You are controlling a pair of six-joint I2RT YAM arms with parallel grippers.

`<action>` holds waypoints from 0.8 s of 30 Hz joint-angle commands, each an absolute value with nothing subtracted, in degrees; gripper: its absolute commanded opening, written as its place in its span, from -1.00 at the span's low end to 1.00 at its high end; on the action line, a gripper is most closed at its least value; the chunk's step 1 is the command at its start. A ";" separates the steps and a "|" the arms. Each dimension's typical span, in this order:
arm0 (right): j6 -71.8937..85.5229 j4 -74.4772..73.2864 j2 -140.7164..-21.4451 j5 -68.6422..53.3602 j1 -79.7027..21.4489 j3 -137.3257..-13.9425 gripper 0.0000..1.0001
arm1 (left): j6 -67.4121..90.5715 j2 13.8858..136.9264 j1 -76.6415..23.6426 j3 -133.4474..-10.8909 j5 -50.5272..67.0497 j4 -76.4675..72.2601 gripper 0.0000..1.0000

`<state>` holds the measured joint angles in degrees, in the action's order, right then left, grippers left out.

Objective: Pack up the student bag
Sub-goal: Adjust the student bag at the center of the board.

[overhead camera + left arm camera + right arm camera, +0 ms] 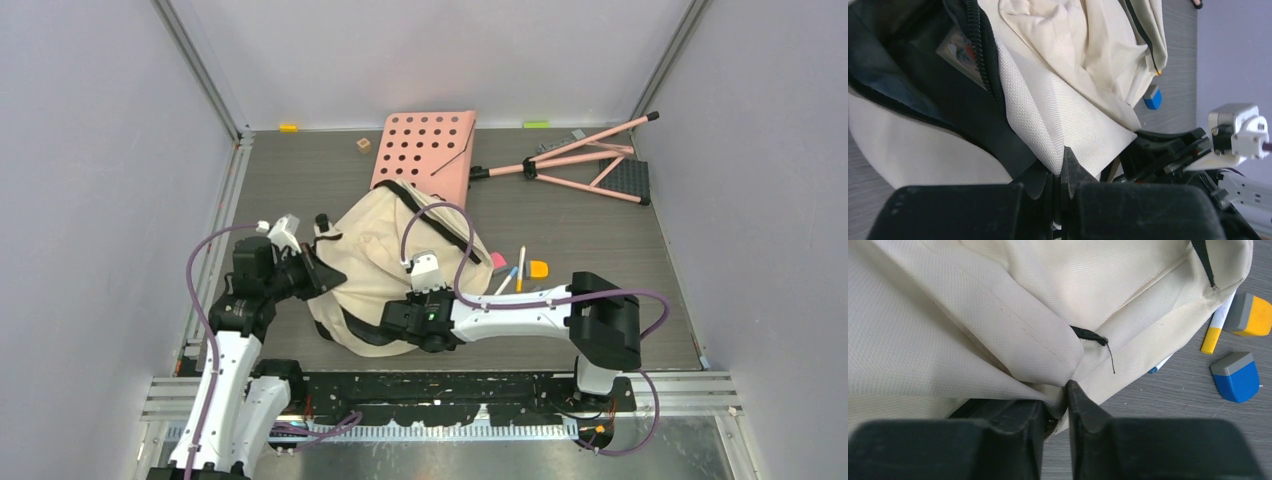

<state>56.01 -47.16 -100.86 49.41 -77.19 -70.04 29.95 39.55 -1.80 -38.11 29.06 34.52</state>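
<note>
The cream student bag (385, 255) with black straps lies crumpled in the middle of the table. My left gripper (322, 272) is shut on a fold of its fabric at the bag's left edge; in the left wrist view (1060, 160) the jaws pinch white woven cloth (1048, 120) beside the black zipper trim (980, 45). My right gripper (395, 318) is shut on a cream fold at the bag's near edge; the right wrist view (1064, 392) shows the cloth (998, 335) caught between the jaws.
A pink perforated board (425, 150) lies behind the bag, a pink folded stand (590, 165) at the back right. Pens (520, 268), a yellow eraser (1250, 315) and a blue eraser (1235, 377) lie right of the bag. A small wooden cube (363, 145) sits at the back.
</note>
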 commanded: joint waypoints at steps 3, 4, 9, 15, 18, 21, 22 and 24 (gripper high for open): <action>49.60 -40.57 -94.53 51.39 -72.26 -62.83 -0.93 | 35.70 34.25 -4.20 -33.11 33.99 34.62 -1.00; 46.63 -39.05 -93.93 50.95 -70.56 -62.13 -0.96 | 36.24 34.03 -4.92 -32.67 33.89 34.75 -1.00; 36.10 -27.36 -89.33 48.77 -64.47 -57.43 -0.99 | 38.44 34.58 -10.54 -31.48 30.59 33.06 -1.00; 29.37 -22.31 -86.19 47.26 -58.50 -55.99 -0.94 | 39.41 42.47 -23.44 -33.81 25.06 28.77 -1.00; 29.50 -24.11 -83.74 47.18 -57.69 -56.09 -0.66 | 36.43 46.62 -27.64 -38.44 23.98 30.30 -0.93; 32.22 -28.94 -80.05 45.44 -57.65 -56.16 -0.36 | 31.57 49.15 -27.62 -45.88 20.90 37.24 -0.30; 32.94 -29.89 -77.89 44.91 -57.65 -56.01 -0.16 | 29.54 49.88 -27.62 -49.58 19.03 40.12 0.00; 34.71 -32.38 -74.48 42.69 -57.66 -55.51 0.12 | 24.84 51.69 -27.60 -54.66 15.11 45.90 0.52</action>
